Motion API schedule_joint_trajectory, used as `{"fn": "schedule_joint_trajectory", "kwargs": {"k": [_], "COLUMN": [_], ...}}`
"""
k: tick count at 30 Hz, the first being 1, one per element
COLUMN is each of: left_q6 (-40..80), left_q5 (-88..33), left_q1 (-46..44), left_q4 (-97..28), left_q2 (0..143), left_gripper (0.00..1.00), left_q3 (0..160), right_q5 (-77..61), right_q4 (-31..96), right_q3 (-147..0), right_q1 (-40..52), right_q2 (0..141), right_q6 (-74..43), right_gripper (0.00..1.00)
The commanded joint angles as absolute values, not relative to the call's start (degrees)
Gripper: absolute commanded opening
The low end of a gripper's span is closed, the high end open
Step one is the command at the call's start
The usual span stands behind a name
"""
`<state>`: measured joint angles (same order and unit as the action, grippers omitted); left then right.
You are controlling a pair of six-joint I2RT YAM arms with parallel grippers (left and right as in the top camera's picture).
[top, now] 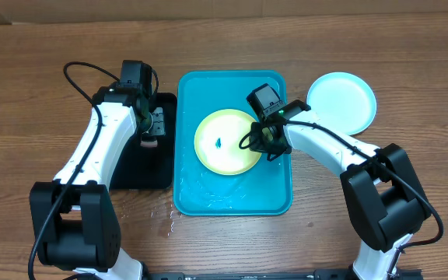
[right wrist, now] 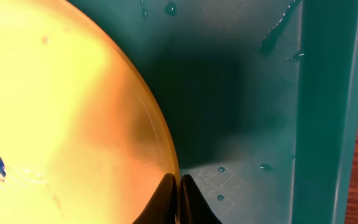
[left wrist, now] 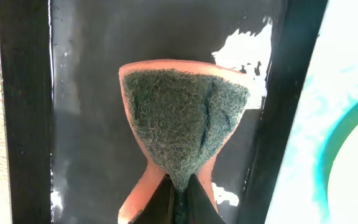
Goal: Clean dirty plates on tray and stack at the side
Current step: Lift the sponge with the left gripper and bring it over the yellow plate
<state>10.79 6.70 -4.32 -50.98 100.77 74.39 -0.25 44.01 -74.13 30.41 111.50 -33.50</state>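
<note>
The yellow-green plate [top: 225,142] sits in the middle of the turquoise tray [top: 274,194], with 1 small blue smudge [top: 219,143] near its centre. The right hand [top: 269,148] is clamped on the plate's right rim, fingers pinched nearly together. The tray floor is wet, drops all over. The light blue plate [top: 341,103] is on the worktop [top: 37,93], just right of the tray. The left hand [top: 152,134] is squeezing an orange sponge [left wrist: 182,118], green scrub side showing, over the wet black tray [top: 142,167].

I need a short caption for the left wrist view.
Left jaws pinch an orange-and-green scouring sponge over the black tray.
</note>
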Motion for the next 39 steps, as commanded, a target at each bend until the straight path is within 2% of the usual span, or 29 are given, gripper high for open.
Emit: {"fn": "schedule_joint_trajectory", "kwargs": {"k": [1,16,19,24,26,33,39], "left_q6": [11.7,11.7,11.6,10.2,10.3,10.3,10.4], "left_q5": [6.2,10.0,3.0,-19.7,-25.1,-23.7,-21.8], "left_q1": [-4.5,-4.6,-4.6,-4.6,-5.2,-9.8,-15.0], "left_q4": [-50.2,-52.0,-53.7,-53.6,-53.6,-52.4,-45.5], "left_q2": [99.4,99.4,99.4,99.4,99.4,99.6,99.7], "left_gripper": [0.04,0.04,0.04,0.04,0.04,0.04,0.04], "left_q3": [74.6,79.8,82.9,84.0,83.2,79.0,72.2], "right_q5": [-0.6,-1.2,-1.7,-6.8,-9.7,-10.5,-9.5], "right_q4": [43.4,42.3,42.5,42.3,42.3,42.3,42.4], "right_q3": [-74.2,-74.2,-74.2,-74.2,-74.2,-74.2,-74.2], "right_q1": [30.7,30.7,30.7,30.7,30.7,30.7,30.8], "right_q2": [111.7,111.7,111.7,111.7,111.7,111.7,111.7], "right_q6": [-32.5,-31.7,-33.7,-34.8,-34.8,-37.2,-37.1], "right_gripper": [0.04,0.04,0.04,0.04,0.04,0.04,0.05]}}
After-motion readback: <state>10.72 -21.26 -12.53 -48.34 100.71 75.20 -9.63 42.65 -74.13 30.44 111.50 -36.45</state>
